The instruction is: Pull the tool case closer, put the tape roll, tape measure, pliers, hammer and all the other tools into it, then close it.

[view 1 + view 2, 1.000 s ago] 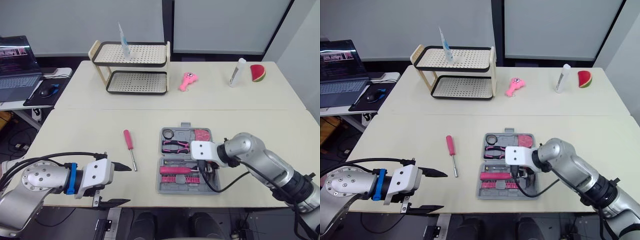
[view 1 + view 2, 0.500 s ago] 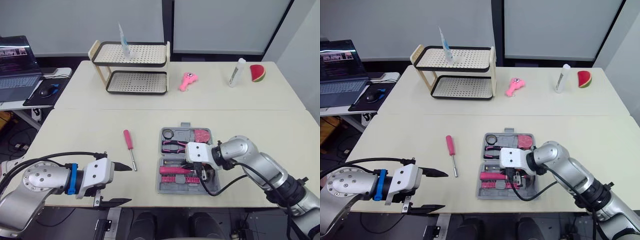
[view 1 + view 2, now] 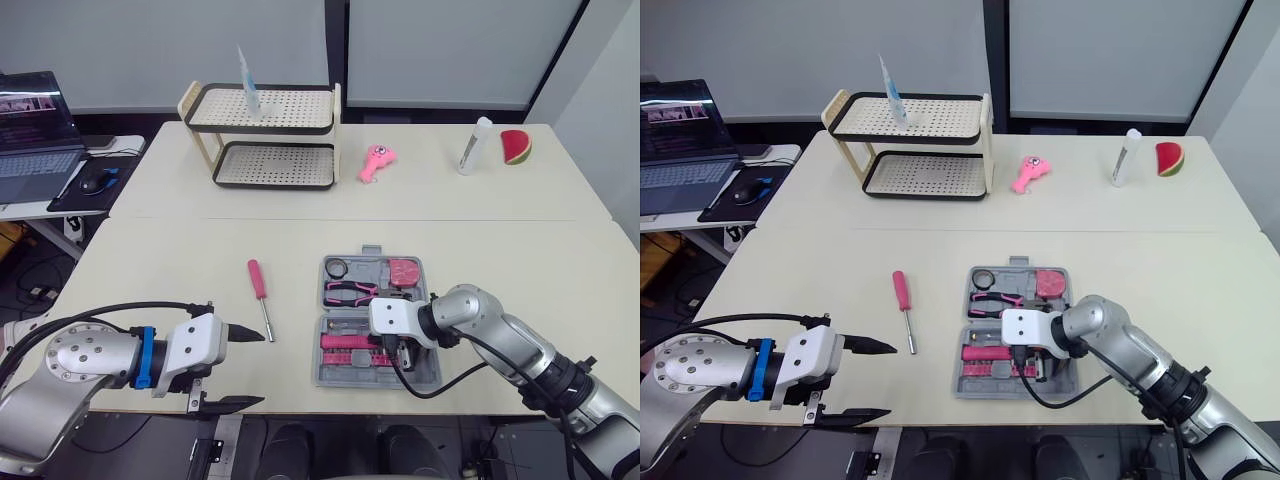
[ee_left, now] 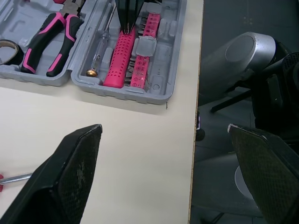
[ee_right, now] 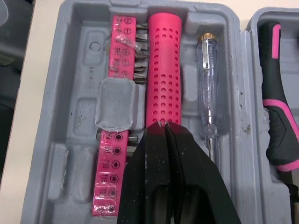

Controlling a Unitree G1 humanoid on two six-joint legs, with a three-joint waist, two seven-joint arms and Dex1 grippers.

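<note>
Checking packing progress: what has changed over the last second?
The right gripper slid left and toward the robot over the tool case, its shut fingers now at the pink handle. The open left gripper and the screwdriver stayed put.

The tool case (image 3: 322, 372) lay at lower centre of the frame, with the tape roll (image 3: 337, 267), pliers (image 3: 350, 291) and tape measure (image 3: 404, 270) in its far half. The screwdriver (image 3: 260, 296) lay on the table (image 3: 180, 250) just left of the case. A rack (image 3: 265, 135) stood at upper centre-left, and a bottle (image 3: 473, 146) at upper right.
</note>
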